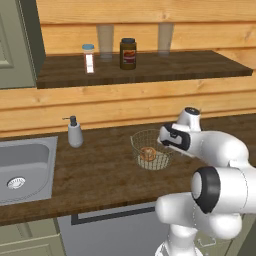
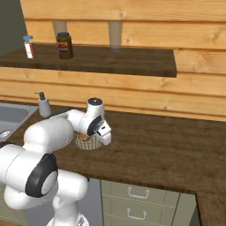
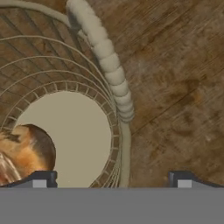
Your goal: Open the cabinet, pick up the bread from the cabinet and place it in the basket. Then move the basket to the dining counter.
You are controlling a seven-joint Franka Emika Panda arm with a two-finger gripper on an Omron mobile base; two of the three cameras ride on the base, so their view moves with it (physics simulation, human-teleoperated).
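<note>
The wire basket (image 1: 150,133) stands on the dark worktop right of the sink, with the bread (image 1: 147,153) lying on its pale bottom. In the hand view the bread (image 3: 24,151) sits at the lower left inside the basket (image 3: 107,57). My gripper (image 3: 113,178) is open just above the basket's right rim, one fingertip (image 3: 43,178) over the inside and the other over the worktop outside. From the right base view, the hand covers part of the basket (image 2: 88,145) and bread (image 2: 84,138). The cabinet door (image 1: 15,45) is shut beside the dark shelf (image 1: 200,65). The dining counter is out of view.
A soap bottle (image 1: 75,132) stands by the steel sink (image 1: 25,170). On the wall shelf are a dark jar (image 1: 128,53), a small white bottle (image 1: 89,58) and two glasses (image 1: 105,42). Grey-green drawers (image 2: 137,198) lie under the worktop.
</note>
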